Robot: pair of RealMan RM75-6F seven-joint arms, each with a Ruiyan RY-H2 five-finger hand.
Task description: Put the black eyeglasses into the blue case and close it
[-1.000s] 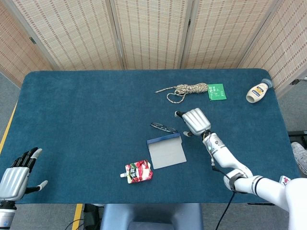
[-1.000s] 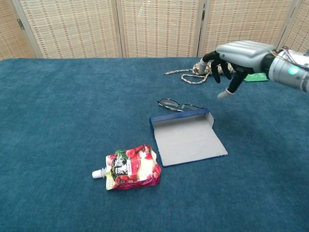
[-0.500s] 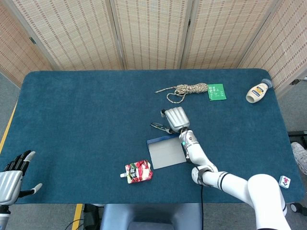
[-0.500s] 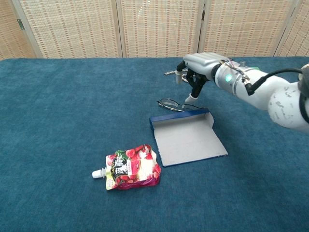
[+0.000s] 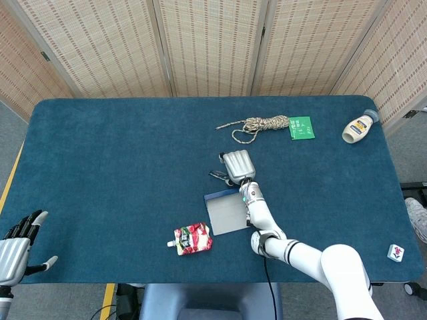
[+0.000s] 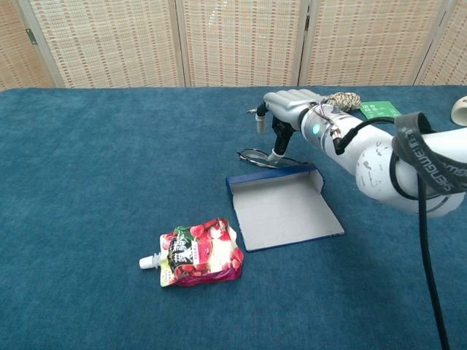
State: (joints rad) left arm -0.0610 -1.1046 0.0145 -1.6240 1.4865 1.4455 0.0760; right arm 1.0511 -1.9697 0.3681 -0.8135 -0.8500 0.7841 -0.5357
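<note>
Glasses [image 6: 267, 157] lie flat on the worktop [image 5: 120, 153], folded as far as can be told, touching or just beside the far edge of the case [image 6: 283, 205]. Case is open, grey inside facing up, blue lip raised on the far side next to the glasses. That puts the load right at the mouth: short lift over the lip and in.

R hand [image 6: 286, 109] sits over the glasses, palm down, fingers [image 6: 277, 144] pointing to the worktop. One fingertip reaches the frame or lands just beside it; contact can't be confirmed from the chest view. Fingers are apart w/ nothing between them, so no grip yet. From the head view the hand [image 5: 237, 165] covers most of the glasses, only a bit of frame [image 5: 216, 175] showing on its left. Top-down pose fits a pinch on a thin, low object.

L hand [image 5: 19, 241] is parked at the near-left edge, well apart from everything, fingers spread, holding nothing. Prob. kept clear until lid needs closing.

Other stuff: red pouch [image 6: 195, 252] near the case, rope [image 5: 261, 125], green card [image 5: 301, 127] and bottle [image 5: 357, 127] at far side, all off the route.

Risk, as a guess: thin wire frame on soft cloth may slide rather than lift.
</note>
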